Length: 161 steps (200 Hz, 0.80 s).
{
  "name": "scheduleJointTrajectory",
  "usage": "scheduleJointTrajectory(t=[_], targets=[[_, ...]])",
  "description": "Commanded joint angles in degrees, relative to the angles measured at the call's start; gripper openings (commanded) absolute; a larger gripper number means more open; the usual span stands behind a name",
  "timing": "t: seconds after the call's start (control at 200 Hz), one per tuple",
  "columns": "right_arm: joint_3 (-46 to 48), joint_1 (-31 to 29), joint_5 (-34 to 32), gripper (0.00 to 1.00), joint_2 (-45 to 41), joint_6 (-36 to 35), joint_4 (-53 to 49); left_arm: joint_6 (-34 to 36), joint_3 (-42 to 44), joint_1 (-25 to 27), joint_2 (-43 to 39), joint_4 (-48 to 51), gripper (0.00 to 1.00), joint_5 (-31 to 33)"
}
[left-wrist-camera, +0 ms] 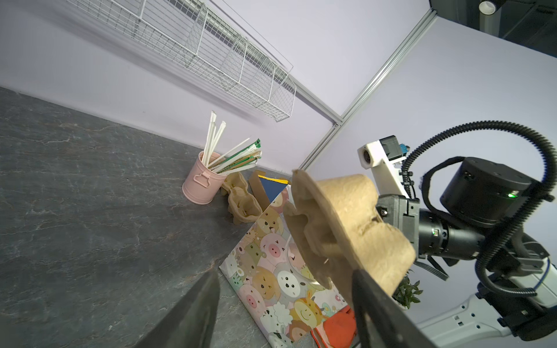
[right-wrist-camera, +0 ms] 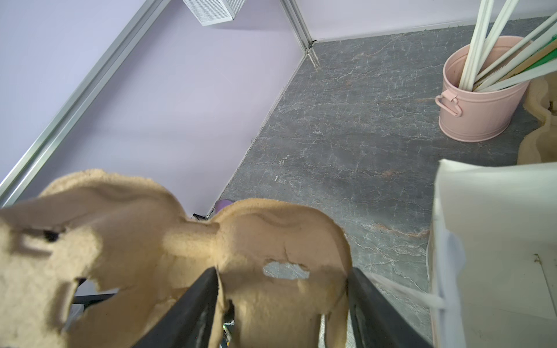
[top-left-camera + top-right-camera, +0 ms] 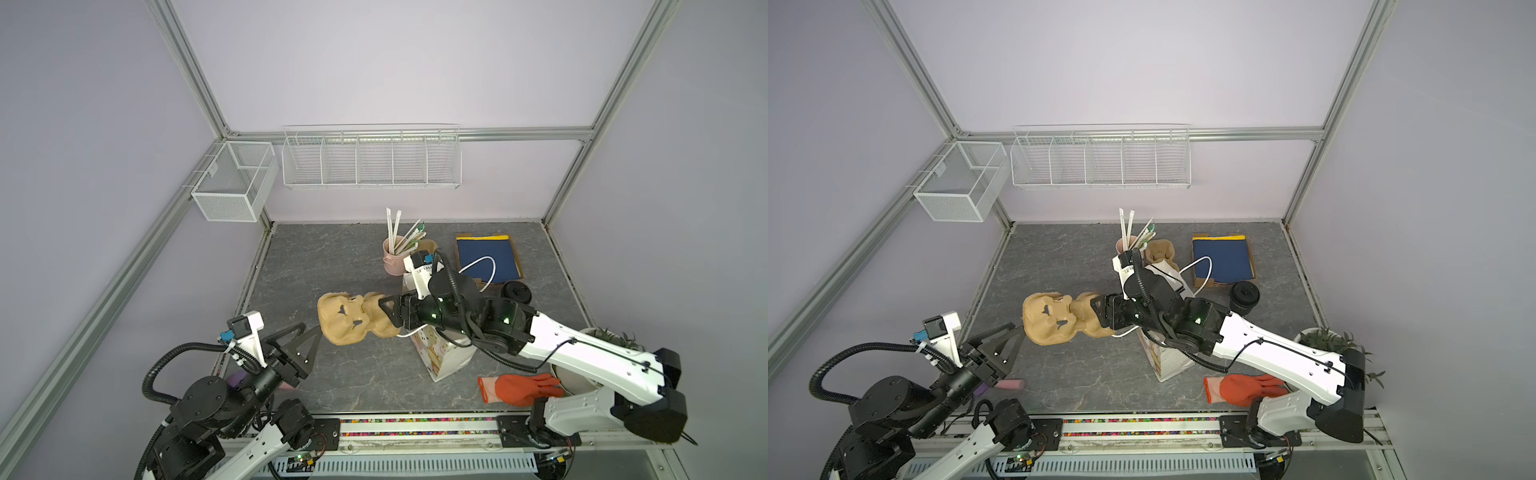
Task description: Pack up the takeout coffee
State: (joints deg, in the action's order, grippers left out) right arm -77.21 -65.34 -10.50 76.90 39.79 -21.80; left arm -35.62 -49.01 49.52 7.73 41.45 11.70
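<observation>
Containers first. Pink metal cup (image 1: pixel 200 183) at back of counter (image 3: pixel 332 386): stuffed w/ paper-wrapped straws (image 1: pixel 238 156), white and green, fanning out over the rim. Just beside the cup, a second pulp carrier (image 3: pixel 1160 251) lying on the counter. Paper bag (image 1: pixel 277 271) standing open mid-counter, white inside, white cord handles; contents not made out from any view. Flat cardboard tray (image 3: pixel 516 257) back right, w/ dark blue sheet (image 3: pixel 488 259) over a yellow one. White pot (image 3: pixel 1305 332) w/ green plant (image 3: pixel 1327 338) front right. On the wall: mesh box (image 3: pixel 235 180) and long wire rack (image 3: pixel 372 160) split into five bays.

Takeout coffee (image 3: pixel 1244 296): upright on counter, black lid on, just off the tray's near corner, right of the bag, well apart from both grippers.

R gripper (image 2: pixel 281 269): jaws clamped across one pocket of a brown pulp carrier (image 3: pixel 353 318), held tilted, clear of the counter. L gripper (image 1: pixel 283 274): jaws spread wide, gripping nothing, tips right at the carrier's free end; touching or not, hard to tell.

Writing: bag printed w/ cartoon pigs, sheep, dogs, no words legible. Any lettering on coffee cup: can't be made out.
</observation>
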Motion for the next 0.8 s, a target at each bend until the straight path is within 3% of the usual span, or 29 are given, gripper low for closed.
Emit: scheduleJointTrajectory(t=[0.0, 0.44, 0.8], targets=[[0.85, -0.06, 0.73, 0.7, -1.03, -1.07, 2.27, 1.51, -1.13, -0.09, -0.04, 1.4, 0.71, -1.56], [0.35, -0.08, 2.71, 0.7, 4.28, -0.38, 2.76, -1.92, 1.4, -0.1, 1.65, -4.7, 0.73, -5.42], [-1.31, -0.48, 4.5, 0.69, 11.92, -0.21, 3.89, -3.75, 1.64, -0.09, 1.06, -1.71, 0.73, -3.19]])
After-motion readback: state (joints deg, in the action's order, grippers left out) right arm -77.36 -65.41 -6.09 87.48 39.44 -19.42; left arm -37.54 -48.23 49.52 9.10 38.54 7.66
